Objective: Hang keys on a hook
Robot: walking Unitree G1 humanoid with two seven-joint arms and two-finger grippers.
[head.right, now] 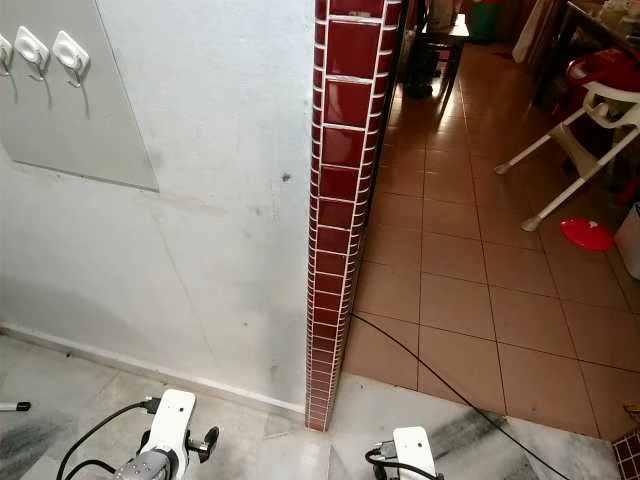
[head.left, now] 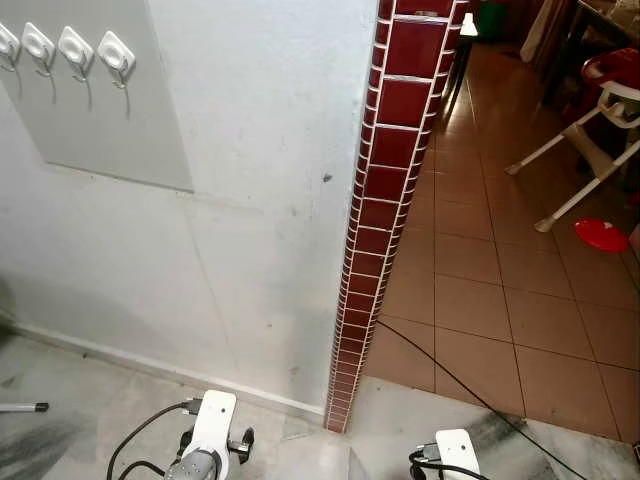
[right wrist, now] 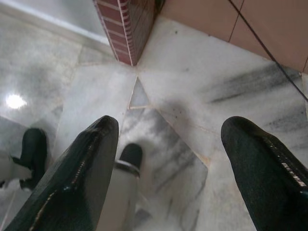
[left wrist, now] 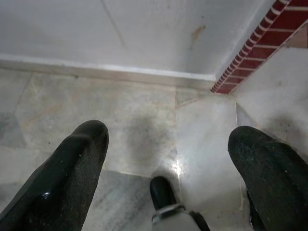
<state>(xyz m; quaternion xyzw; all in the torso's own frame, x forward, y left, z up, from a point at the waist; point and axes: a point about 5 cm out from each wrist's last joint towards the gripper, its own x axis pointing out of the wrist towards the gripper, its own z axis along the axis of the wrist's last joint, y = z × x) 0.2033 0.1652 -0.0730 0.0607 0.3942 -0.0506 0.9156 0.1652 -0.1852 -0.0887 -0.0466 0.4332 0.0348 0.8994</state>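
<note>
White hooks (head.left: pixel 75 50) line a grey panel (head.left: pixel 100 110) high on the wall, red tile column (head.left: pixel 385 200) beside it, a high chair (head.left: pixel 600 120) across the terracotta floor (head.left: pixel 480 300)

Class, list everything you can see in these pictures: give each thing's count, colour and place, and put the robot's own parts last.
Hooks: four, white, in a row on the grey panel, upper left of the wall; nothing hangs on them.
Tiled wall edge: one, dark red, at the wall's corner.
High chair: one, white with red seat, far right.
Disc: one, red, on the terracotta floor by the chair.
Cable: one, black, across the floor.
Left gripper: black fingers, open, over the marble floor.
Right gripper: black fingers, open, near the wall corner.
</note>
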